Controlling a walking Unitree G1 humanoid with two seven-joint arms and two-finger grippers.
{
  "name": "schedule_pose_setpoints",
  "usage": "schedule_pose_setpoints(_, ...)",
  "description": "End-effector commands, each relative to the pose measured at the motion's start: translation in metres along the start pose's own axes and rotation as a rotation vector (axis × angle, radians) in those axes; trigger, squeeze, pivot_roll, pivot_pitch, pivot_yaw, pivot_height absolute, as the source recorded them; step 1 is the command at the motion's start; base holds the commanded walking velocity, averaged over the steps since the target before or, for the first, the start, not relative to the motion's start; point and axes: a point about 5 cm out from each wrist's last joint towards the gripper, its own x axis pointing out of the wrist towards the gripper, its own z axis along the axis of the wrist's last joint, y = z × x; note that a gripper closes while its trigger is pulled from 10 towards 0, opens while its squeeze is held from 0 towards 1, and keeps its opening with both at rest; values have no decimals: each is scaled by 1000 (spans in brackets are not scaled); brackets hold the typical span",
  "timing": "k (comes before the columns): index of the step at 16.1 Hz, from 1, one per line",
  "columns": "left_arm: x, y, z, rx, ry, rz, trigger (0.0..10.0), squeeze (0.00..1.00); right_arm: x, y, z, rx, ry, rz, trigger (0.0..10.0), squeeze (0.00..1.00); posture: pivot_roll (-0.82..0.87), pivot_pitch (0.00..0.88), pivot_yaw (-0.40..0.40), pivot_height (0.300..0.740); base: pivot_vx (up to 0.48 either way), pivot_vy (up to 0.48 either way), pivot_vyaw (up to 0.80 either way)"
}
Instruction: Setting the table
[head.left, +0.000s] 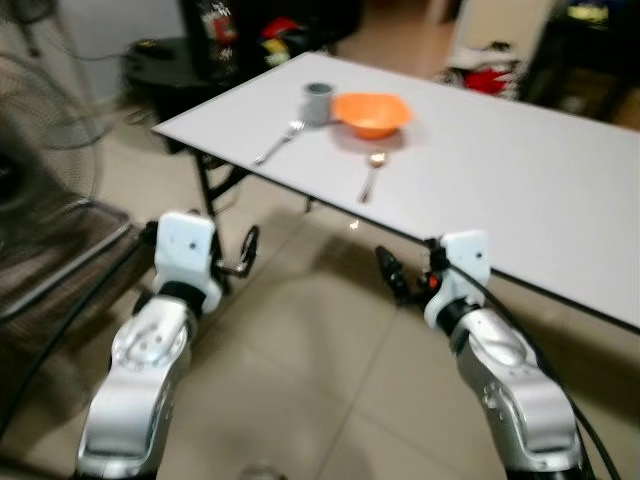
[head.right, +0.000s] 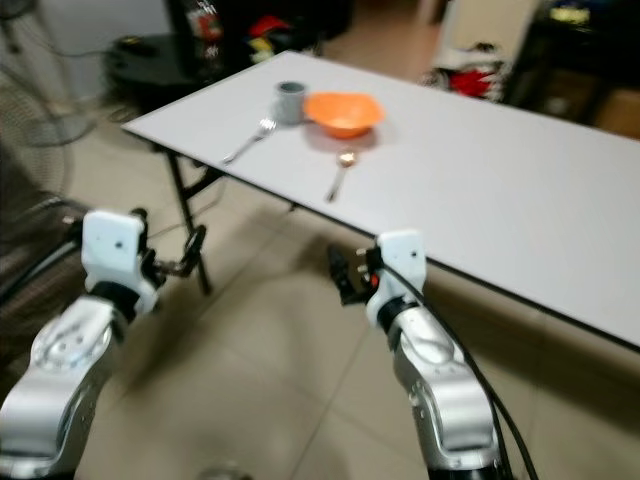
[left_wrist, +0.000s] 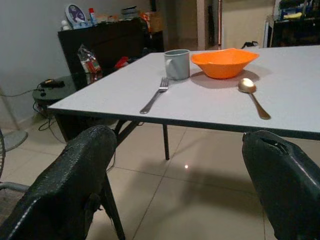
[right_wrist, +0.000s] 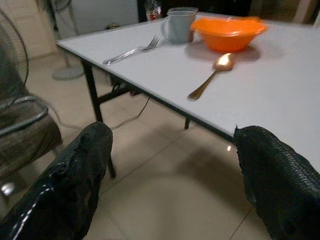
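Lying ahead of both parted jaws: fork (head.left: 279, 143), bowl (head.left: 371, 113), spoon (head.left: 371, 174).

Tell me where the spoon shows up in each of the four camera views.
Left eye view: spoon on the white table, just in front of the orange bowl.
Right eye view: same spot, upper middle.
Left wrist view: right of centre.
Right wrist view: upper middle.
Shared landmark: the orange bowl.
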Motion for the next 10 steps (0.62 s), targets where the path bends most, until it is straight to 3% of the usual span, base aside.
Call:
schedule_pose_setpoints(1, -1, 1, -4, 10, 19, -3, 10000, 0, 0, 0, 2, 5, -10, -1, 10000, 0, 82, 0, -11, 740, 0, 0, 800)
schedule_pose_setpoints(10, -1, 3, -3, 10, 19, 4, 10000, 0, 1, 2, 5, 38, -36, 14, 10000, 0, 86, 0, -13, 740, 0, 0, 800)
